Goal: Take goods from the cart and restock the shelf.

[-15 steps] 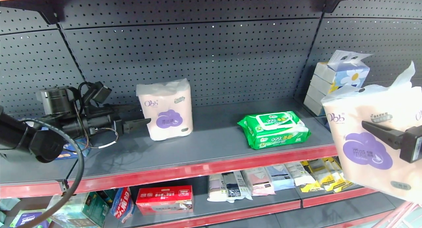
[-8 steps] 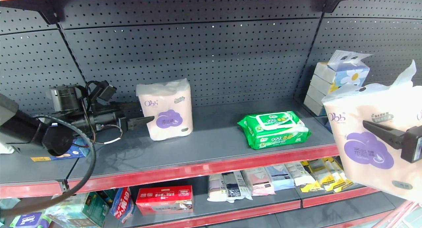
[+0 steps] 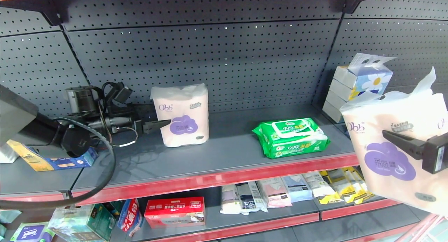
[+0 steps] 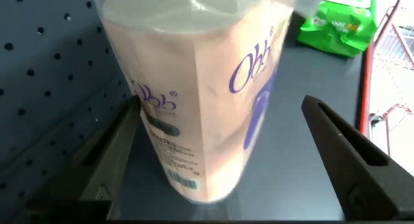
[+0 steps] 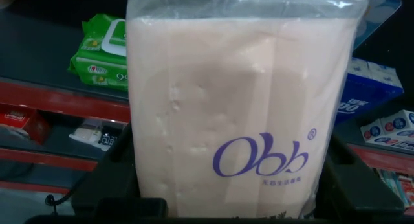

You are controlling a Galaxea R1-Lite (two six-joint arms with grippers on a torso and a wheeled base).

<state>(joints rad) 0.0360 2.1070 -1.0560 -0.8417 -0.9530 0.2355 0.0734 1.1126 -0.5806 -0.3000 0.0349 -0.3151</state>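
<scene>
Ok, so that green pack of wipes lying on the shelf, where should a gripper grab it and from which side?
Probably from above, with a pinch across the two long edges of the green pack of wipes near its middle. It lies flat, label up, on the shelf with bare shelf all around, and its low sides leave little to catch from the front.

Glossy plastic film on tissue pack (image 3: 390, 166), matt perforated metal back panel (image 3: 210, 60); shiny green wipes pack (image 3: 290, 137)
</scene>
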